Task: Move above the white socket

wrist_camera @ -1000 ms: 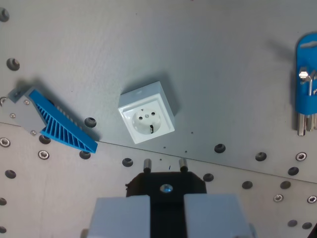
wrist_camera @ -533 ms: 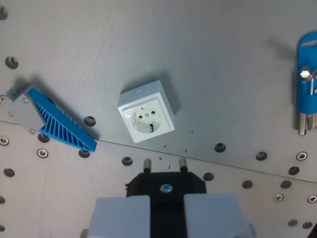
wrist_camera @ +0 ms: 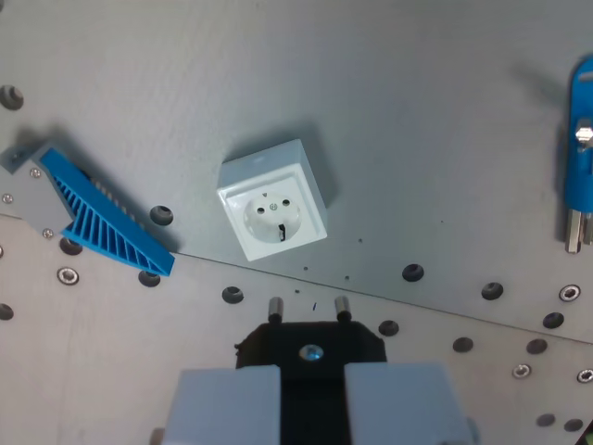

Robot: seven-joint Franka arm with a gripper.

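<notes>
- I see one white socket (wrist_camera: 271, 201), a square box with a raised frame and a round recessed face; it sits rotated, its corners pointing off the picture's axes.
- In that round face I count two dark pin holes side by side, a small mark above them, and a dark notch at the lower rim.
- The socket lies on the grey metal plate (wrist_camera: 417, 120), a little to the wrist view's left of centre, above and slightly left of my gripper.
- My gripper (wrist_camera: 311, 394) fills the bottom edge: two pale grey fingers (wrist_camera: 227, 403) press against the sides of one black plug (wrist_camera: 310, 341) between them, so the claw is closed on it.
- I count two metal pins on the plug, pointing up in the picture toward the socket; they sit apart from it, with bare plate between.
- One blue ribbed wedge part (wrist_camera: 102, 222) on a grey base lies at the wrist view's left, well apart from the socket.
- One blue holder with metal keys (wrist_camera: 581, 158) is cut off by the wrist view's right edge.
- A seam runs across the table below the socket, with a row of dark holes and screw heads along it; I cannot count them all reliably.
</notes>
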